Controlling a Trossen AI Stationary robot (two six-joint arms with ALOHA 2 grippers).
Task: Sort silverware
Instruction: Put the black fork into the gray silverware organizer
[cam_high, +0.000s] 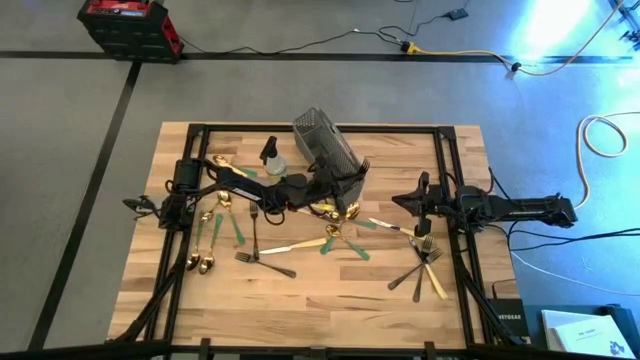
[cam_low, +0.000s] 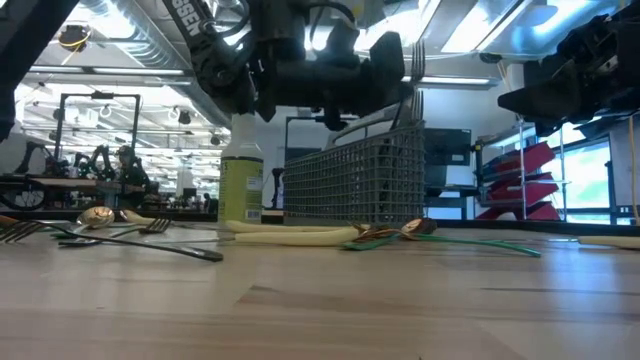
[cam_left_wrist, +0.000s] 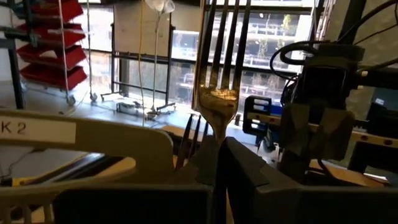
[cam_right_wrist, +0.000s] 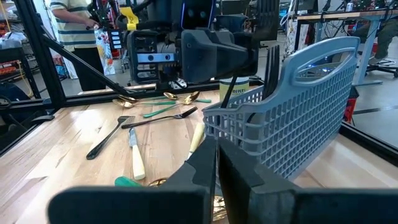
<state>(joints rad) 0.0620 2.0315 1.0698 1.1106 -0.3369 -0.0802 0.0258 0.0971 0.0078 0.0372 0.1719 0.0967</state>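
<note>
We see the left gripper (cam_left_wrist: 219, 163) clamped on a gold fork (cam_left_wrist: 219, 93), tines up, beside the caddy (cam_high: 325, 147); right gripper (cam_right_wrist: 217, 163) closed, empty

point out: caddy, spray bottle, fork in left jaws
caddy (cam_right_wrist: 311, 118), right wrist view, mesh side wall
spray bottle (cam_low: 240, 185), low view, body with green liquid
fork (cam_left_wrist: 219, 102), left wrist view, neck below tines
</note>
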